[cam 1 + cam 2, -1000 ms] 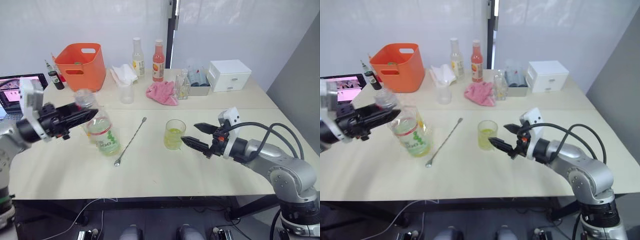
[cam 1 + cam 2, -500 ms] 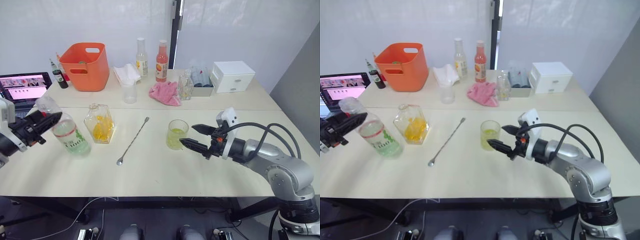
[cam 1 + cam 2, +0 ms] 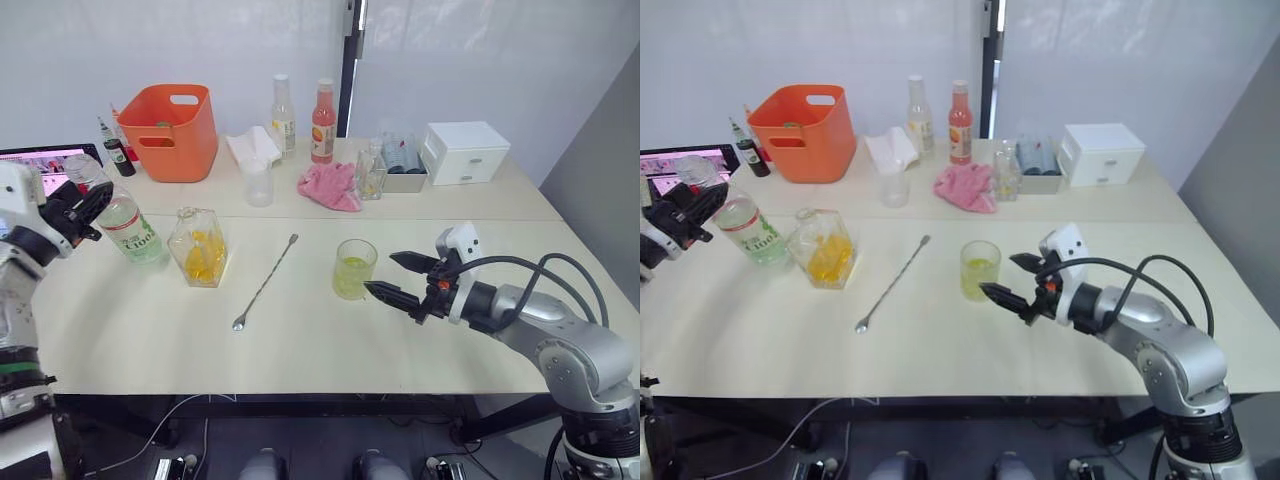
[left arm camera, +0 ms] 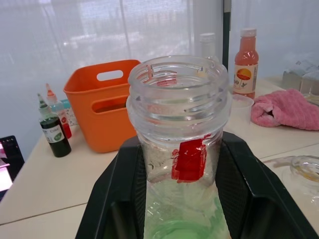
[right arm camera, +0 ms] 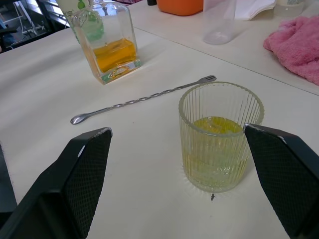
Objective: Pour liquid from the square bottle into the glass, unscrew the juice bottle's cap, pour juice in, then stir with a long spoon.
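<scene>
Now I see the surface (image 3: 330,350) carrying everything. My left gripper (image 3: 78,205) has its fingers clamped round the uncapped juice bottle (image 3: 122,222), tilted at far left. My right gripper (image 3: 400,279) spreads wide beside the glass (image 3: 352,269), holding nothing. The spoon (image 3: 264,283) lies between glass and square bottle (image 3: 198,247).

Uncapped juice bottle (image 3: 128,232), tilted, gripper-held (image 3: 72,210).

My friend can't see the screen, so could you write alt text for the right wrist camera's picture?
A ribbed glass part full of yellow-green liquid stands between the right gripper's open black fingers. Beyond it on the pale table lie the long spoon and a pink cloth, with the square bottle upright.
</scene>
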Controlling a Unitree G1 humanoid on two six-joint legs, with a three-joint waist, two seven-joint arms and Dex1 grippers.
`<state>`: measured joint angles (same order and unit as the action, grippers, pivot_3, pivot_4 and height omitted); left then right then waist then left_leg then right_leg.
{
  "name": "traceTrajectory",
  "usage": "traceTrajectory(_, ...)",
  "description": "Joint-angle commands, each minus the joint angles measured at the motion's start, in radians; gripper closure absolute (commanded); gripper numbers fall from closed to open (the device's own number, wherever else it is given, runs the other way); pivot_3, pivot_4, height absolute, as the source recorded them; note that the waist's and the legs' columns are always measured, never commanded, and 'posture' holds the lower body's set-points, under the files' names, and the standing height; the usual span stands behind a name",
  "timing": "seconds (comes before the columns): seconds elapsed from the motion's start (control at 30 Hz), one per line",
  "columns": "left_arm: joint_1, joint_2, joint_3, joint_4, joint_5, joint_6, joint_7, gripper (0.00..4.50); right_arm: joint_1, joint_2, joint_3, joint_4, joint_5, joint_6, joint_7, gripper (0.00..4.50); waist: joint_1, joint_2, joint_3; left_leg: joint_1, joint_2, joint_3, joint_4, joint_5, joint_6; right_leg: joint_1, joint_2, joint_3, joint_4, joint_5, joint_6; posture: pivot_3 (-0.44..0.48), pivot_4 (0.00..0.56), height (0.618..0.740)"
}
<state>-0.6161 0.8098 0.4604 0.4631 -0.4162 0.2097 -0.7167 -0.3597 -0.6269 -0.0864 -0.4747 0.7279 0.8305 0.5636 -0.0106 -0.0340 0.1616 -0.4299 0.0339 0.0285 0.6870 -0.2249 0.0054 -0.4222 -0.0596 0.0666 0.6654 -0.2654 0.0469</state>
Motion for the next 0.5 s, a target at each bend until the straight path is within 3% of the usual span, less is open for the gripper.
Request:
traceTrajectory(0.03, -0.072, -0.006, -0.018, 0.064, 0.023, -0.081, 0.003, 3.03, 0.003, 0.001, -0.040, -0.049, 0.005, -0.029, -0.007, 0.03, 0.000, 0.000, 0.000, 0.000, 0.000, 0.000, 0.000, 0.000, 0.000, 0.000, 0.000, 0.000, 0.000, 0.000, 0.000, 0.000, 0.150, 0.715)
traceTrajectory(0.5, -0.131, -0.039, -0.072, 0.296, 0.090, -0.151, 0.041, 3.03, 0.017, 0.000, -0.061, -0.079, 0.010, -0.020, -0.035, 0.03, -0.003, -0.001, 0.000, 0.001, 0.000, 0.000, 0.000, 0.000, 0.000, 0.000, 0.000, 0.000, 0.001, 0.000, 0.000, 0.000, 0.150, 0.715)
